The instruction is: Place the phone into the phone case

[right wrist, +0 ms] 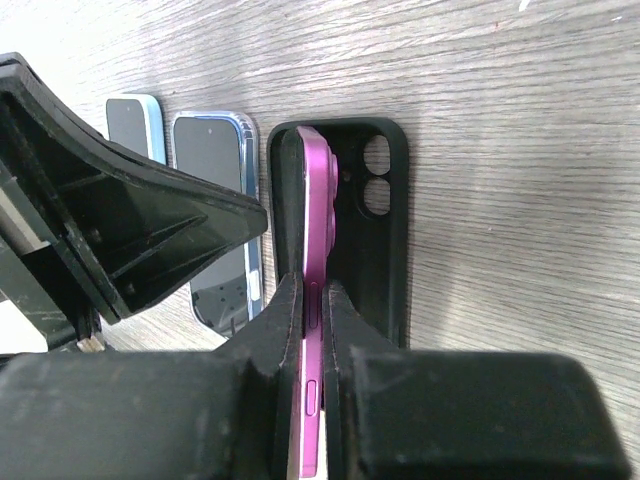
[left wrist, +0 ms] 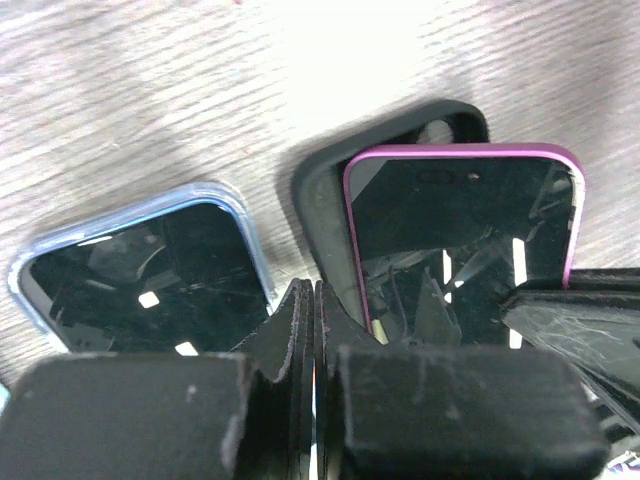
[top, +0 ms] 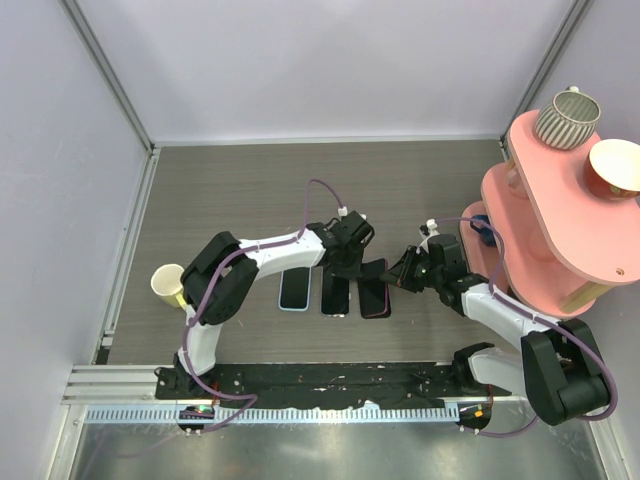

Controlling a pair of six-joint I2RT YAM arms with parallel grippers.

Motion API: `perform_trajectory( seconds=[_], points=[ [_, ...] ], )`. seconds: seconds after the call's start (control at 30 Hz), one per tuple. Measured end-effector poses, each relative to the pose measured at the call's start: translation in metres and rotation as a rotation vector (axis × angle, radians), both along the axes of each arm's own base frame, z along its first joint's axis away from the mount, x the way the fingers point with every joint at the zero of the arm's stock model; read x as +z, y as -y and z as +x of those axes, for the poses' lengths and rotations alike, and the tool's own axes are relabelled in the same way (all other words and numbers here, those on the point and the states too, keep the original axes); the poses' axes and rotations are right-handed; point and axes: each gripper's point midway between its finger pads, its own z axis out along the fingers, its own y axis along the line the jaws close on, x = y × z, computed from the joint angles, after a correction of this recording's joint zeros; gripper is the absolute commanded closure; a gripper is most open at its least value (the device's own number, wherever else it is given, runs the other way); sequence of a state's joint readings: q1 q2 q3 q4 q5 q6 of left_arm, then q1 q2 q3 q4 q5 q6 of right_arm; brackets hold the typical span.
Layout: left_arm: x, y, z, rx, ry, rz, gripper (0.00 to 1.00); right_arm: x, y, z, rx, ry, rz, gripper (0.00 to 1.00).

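Note:
My right gripper is shut on a pink-rimmed phone. It holds the phone on edge, tilted into an open black case that lies on the table. That phone also shows in the left wrist view and the top view. My left gripper is shut and empty, just over the near-left edge of the black case. A dark-screened phone lies in the middle of the row. A clear, bluish-edged shell sits round it. No separate empty transparent case shows.
A light-blue phone lies at the left of the row. A yellow paper cup stands at the left edge. A pink three-tier stand at the right carries a striped cup and a bowl.

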State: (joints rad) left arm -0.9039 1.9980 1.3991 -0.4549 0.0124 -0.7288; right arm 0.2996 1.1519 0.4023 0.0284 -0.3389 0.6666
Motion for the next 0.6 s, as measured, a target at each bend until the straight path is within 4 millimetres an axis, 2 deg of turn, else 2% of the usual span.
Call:
perform_trajectory(
  seconds=[0.23, 0.47, 0.6],
  points=[
    [-0.0031, -0.0104, 0.0048, 0.023, 0.019, 0.049, 1.0, -0.0001, 0.0001, -0.0001, 0.001, 0.001, -0.001, 0.99],
    [-0.0024, -0.0066, 0.0047, 0.01, 0.019, 0.033, 1.0, 0.0002, -0.0004, -0.0003, 0.005, 0.001, 0.002, 0.99],
    [-0.0096, -0.0036, 0.0016, -0.002, -0.004, 0.028, 1.0, 0.0, -0.0017, -0.0013, 0.018, 0.001, 0.004, 0.99]
  ],
)
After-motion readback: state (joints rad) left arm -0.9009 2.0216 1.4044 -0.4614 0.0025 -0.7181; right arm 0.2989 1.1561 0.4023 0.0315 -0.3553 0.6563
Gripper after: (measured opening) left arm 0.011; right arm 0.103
